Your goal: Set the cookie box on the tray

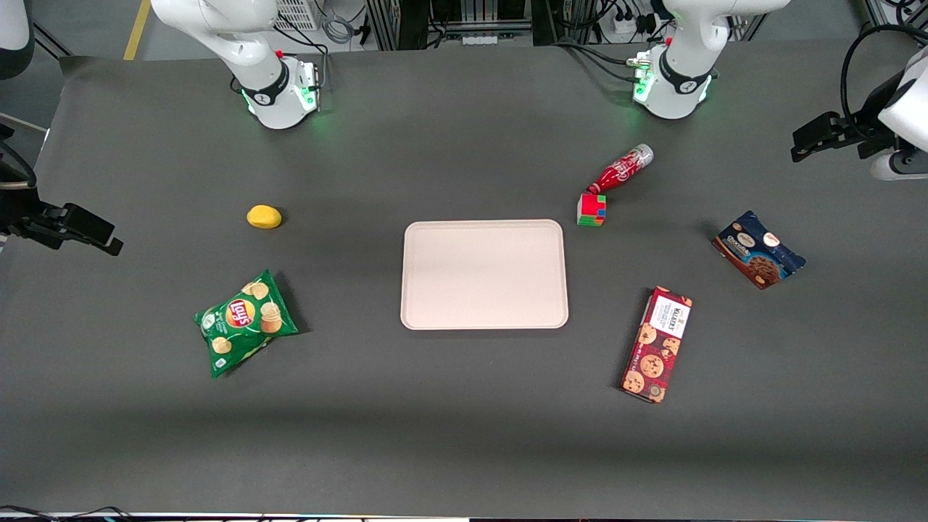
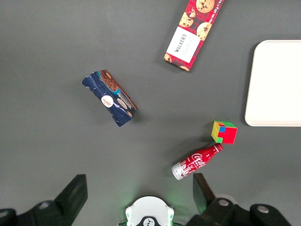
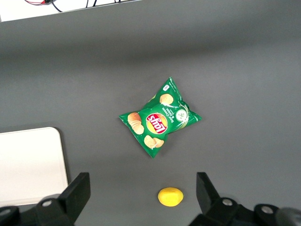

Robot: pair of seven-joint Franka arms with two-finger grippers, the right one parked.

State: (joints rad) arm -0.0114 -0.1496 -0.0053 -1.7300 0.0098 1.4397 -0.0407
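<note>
The cookie box (image 1: pixel 757 250), small, dark navy and brown with a chocolate cookie picture and a round white logo, lies flat on the dark table toward the working arm's end. It also shows in the left wrist view (image 2: pixel 110 97). The tray (image 1: pixel 484 274), pale pinkish-beige with a low rim, lies at the table's middle with nothing on it; part of it shows in the left wrist view (image 2: pixel 277 84). My left gripper (image 1: pixel 801 145) hangs high over the table's working-arm end, farther from the front camera than the cookie box. In the left wrist view the gripper (image 2: pixel 138 188) is open and holds nothing.
A longer red cookie box (image 1: pixel 656 344) lies nearer the front camera than the cookie box. A red cola bottle (image 1: pixel 620 170) on its side and a colour cube (image 1: pixel 591 209) lie beside the tray. A green chips bag (image 1: pixel 245 321) and a yellow lemon-like object (image 1: pixel 264 217) lie toward the parked arm's end.
</note>
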